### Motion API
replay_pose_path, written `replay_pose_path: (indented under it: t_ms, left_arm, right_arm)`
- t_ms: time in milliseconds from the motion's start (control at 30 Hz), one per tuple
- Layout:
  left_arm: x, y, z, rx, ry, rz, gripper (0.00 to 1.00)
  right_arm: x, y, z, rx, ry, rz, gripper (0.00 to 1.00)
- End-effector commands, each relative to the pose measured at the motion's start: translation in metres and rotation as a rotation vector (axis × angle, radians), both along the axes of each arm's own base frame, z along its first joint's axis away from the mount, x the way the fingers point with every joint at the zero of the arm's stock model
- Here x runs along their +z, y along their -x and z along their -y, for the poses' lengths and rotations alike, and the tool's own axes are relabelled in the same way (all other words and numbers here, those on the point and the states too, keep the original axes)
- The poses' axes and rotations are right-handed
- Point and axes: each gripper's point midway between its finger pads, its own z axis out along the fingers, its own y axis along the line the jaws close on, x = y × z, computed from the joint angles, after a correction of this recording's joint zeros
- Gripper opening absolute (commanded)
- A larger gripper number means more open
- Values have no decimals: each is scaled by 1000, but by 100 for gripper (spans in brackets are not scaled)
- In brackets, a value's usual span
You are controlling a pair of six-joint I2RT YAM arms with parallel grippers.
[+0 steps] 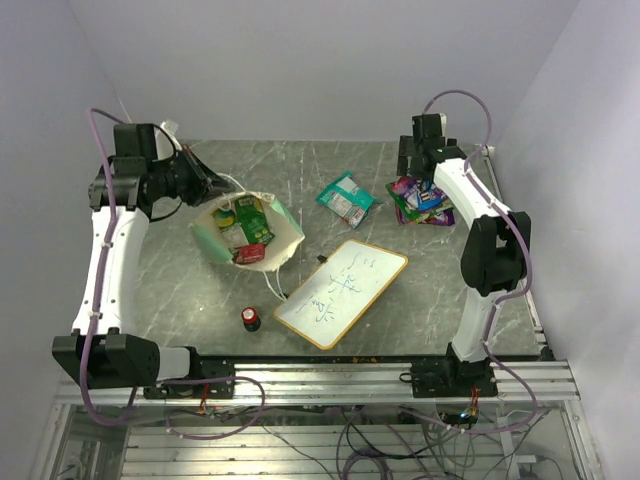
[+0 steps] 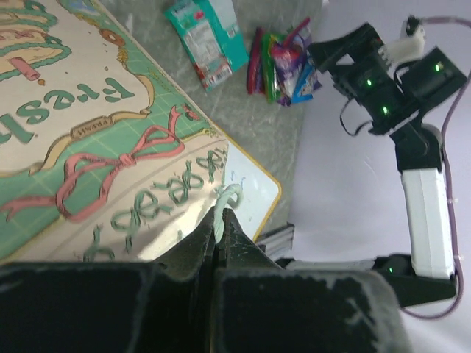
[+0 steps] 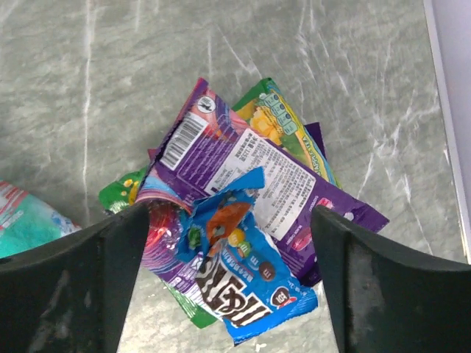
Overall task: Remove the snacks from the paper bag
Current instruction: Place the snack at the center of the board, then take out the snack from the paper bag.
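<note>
My left fingers [image 2: 216, 246] are clamped on the bag's [image 1: 291, 238] string [image 2: 227, 198]. The bag lies open on the worktop [image 1: 200, 290], packets [image 1: 248, 225] inside. My right fingers [image 1: 412, 165] are spread wide above a pile [image 3: 243, 220] at the far right. 1 green packet [image 1: 346, 199] lies between bag and pile.

Left fingers [image 2: 184, 261] together, right fingers [image 3: 73, 287] apart.

Grey table [image 1: 425, 300] holds bag [image 1: 207, 243], snacks [image 1: 420, 200], whiteboard [image 1: 342, 292] (cylinder [image 1: 250, 318] too)
</note>
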Motion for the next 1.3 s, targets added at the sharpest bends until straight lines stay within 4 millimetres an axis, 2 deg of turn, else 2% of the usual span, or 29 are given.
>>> replay_pose_path:
  t_ms: [0, 133, 267, 367, 500, 600, 700, 767, 800, 933, 1000, 1100, 1267]
  left_arm:
    - [16, -23, -30, 112, -95, 38, 7]
    - [29, -44, -56, 167, -165, 56, 7]
    - [63, -61, -74, 176, -268, 166, 7]
    - [79, -71, -82, 163, -345, 236, 7]
    - [88, -78, -82, 123, -381, 294, 7]
    - [82, -72, -63, 72, -398, 309, 7]
    - [71, -54, -14, -33, -330, 331, 7]
    - [53, -34, 10, -77, -255, 318, 7]
    - [25, -23, 18, -92, -235, 257, 7]
    - [-26, 11, 36, -115, -139, 122, 7]
    - [-32, 21, 40, -108, -100, 107, 7]
    - [-27, 27, 47, -100, -46, 122, 7]
    - [-15, 24, 69, -125, 31, 141, 7]
  right_arm:
    - [55, 2, -16, 79, -42, 97, 98]
    - [95, 23, -43, 179, -64, 147, 100]
    - [121, 55, -84, 307, -107, 182, 100]
    - [130, 80, -112, 378, -175, 193, 100]
    - [127, 114, -148, 468, -318, 163, 100]
    - [122, 133, -165, 511, -369, 125, 100]
    - [116, 150, -177, 565, -385, 89, 100]
    - [115, 166, -193, 641, -385, 71, 100]
    - [114, 172, -198, 675, -386, 67, 100]
    - [116, 197, -220, 826, -414, 70, 98]
    - [114, 210, -230, 882, -433, 80, 95]
    - [108, 227, -240, 920, -478, 77, 90]
    - [91, 244, -251, 906, -557, 26, 80]
